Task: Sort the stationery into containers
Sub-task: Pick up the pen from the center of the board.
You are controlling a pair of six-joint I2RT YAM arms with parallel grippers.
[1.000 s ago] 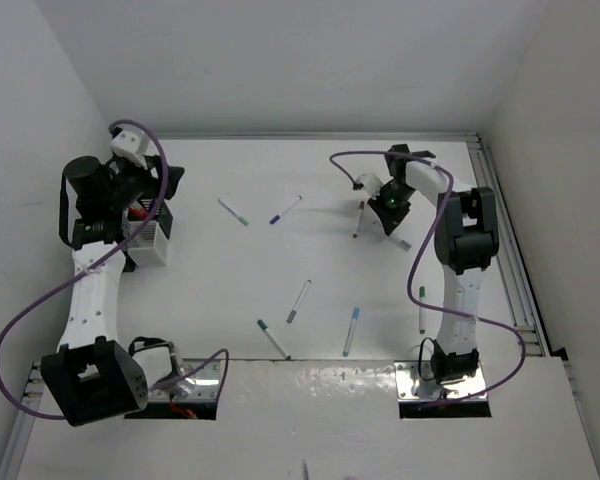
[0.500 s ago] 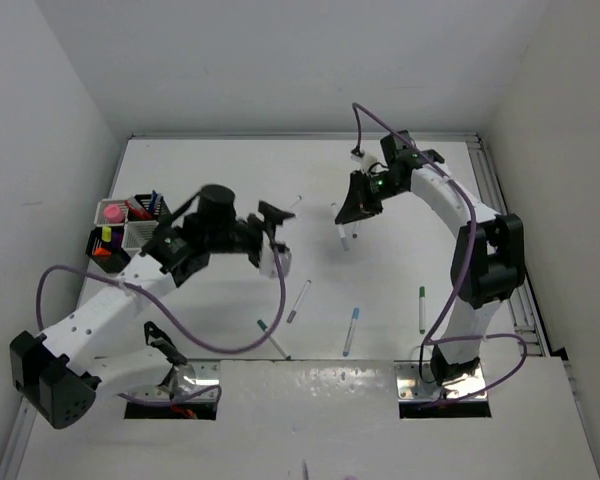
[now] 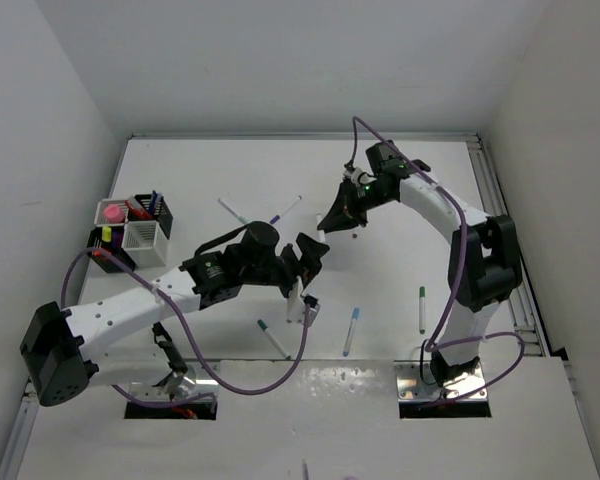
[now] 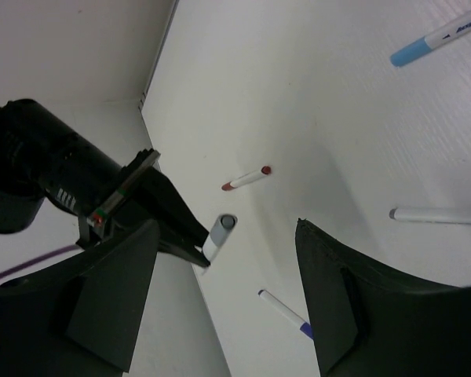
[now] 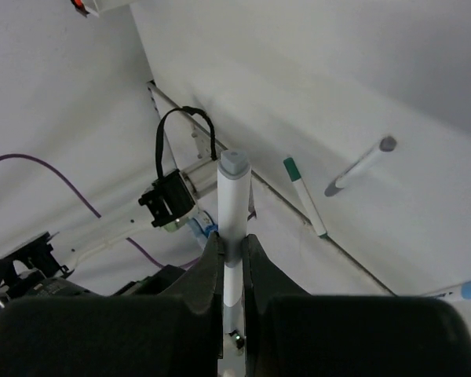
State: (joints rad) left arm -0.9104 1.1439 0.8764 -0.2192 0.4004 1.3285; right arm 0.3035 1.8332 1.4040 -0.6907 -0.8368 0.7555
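The white table (image 3: pixel 210 170) is seen whole from above, but what fills the white and black mesh containers (image 3: pixel 128 235) clustered at its left edge is hard to make out beyond a yellow and a pink shape. The left arm (image 3: pixel 130 305) is stretched low from its base toward the table's middle, and a pen under its wrist is partly covered by the arm and its purple cable. The right arm (image 3: pixel 475 250) is raised and bent over the far middle of the table. The left gripper (image 3: pixel 315 252) is spread wide, and nothing is held or touched by its fingers (image 4: pixel 114 302). The right gripper (image 3: pixel 340 217) is closed on a white grey-capped pen (image 5: pixel 233 204), which is held upright between the jaws above the table, its lower end hidden by them. Loose pens are scattered apart on the table, among them a green-capped pen (image 3: pixel 421 308) near the right arm's base and a blue-capped pen (image 3: pixel 351 330) by the near edge
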